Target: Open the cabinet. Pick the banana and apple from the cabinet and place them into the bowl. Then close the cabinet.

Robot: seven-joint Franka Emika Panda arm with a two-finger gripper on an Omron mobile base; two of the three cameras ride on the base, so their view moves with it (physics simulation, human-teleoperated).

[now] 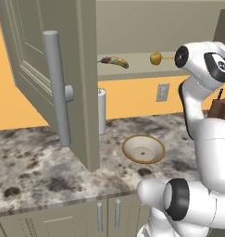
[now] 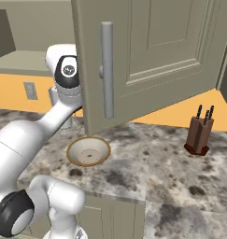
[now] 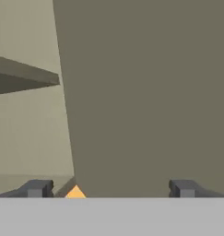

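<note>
The cabinet [image 1: 132, 28] stands open. Its left door [image 1: 35, 55] swings out over the counter, and its right door [image 2: 161, 51] swings out likewise. On the bottom shelf lie the brown-mottled banana [image 1: 115, 61] and, to its right, the small yellow-orange apple [image 1: 155, 58]. The cream bowl [image 1: 143, 149] with the tan rim sits on the counter below them, also seen as the bowl [image 2: 88, 151]. My arm's upper end rises just right of the apple. My gripper [image 3: 109, 191] is open with nothing between its fingertips [image 3: 37, 188]. It faces a flat grey cabinet panel [image 3: 145, 92].
A knife block [image 2: 199, 135] stands on the marbled counter at the right. A white cylinder [image 1: 101, 111] stands behind the left door, and an outlet [image 1: 163, 92] sits on the orange wall. Long bar handles [image 1: 56, 88] jut from the open doors.
</note>
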